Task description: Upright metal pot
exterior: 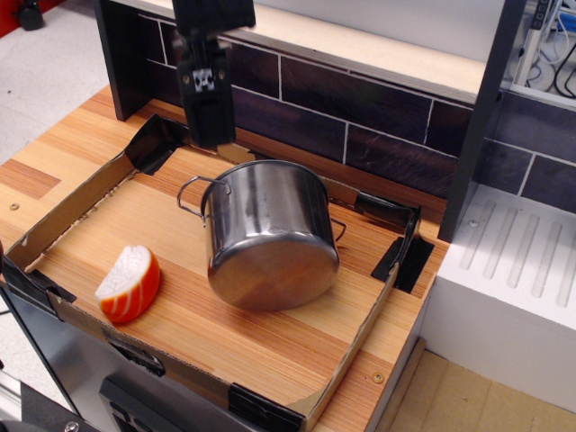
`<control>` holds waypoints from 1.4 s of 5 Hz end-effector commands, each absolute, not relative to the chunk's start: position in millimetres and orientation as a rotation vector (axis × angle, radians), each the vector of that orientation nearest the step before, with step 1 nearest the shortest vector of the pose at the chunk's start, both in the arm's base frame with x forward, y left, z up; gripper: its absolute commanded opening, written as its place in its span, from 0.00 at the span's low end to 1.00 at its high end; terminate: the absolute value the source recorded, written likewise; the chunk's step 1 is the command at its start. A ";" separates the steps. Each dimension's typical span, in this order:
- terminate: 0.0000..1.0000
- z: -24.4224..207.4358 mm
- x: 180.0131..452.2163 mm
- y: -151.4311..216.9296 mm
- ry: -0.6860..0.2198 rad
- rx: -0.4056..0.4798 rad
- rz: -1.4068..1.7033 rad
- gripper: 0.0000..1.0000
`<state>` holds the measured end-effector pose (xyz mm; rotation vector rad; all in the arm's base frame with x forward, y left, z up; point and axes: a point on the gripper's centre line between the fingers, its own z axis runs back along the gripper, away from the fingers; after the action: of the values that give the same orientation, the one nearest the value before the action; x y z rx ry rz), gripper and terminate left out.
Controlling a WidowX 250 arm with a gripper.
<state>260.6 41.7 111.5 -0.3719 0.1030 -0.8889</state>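
The metal pot (268, 229) lies tipped over in the middle of the cardboard tray (79, 205). Its flat bottom faces the camera and its mouth points toward the back wall. One wire loop handle (191, 194) sticks out on the left, and the other (338, 230) shows on the right. My black gripper (212, 135) hangs down from the top, just behind and left of the pot and apart from it. Its fingers read as one dark block, so I cannot tell whether it is open or shut. It holds nothing.
An orange-and-white food slice (130, 284) stands at the tray's front left. A dark tiled back wall (360, 108) runs behind the tray. A dark post (477, 117) and a white ribbed drainer (522, 261) stand on the right.
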 end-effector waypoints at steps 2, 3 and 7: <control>0.00 105.6 273.0 46.0 0.140 -0.394 -1.057 1.00; 0.00 102.9 269.1 45.0 0.193 -0.458 -1.131 1.00; 0.00 82.2 238.8 34.9 0.275 -0.511 -1.257 1.00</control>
<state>241.2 25.2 65.1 -0.5514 0.3140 -1.2342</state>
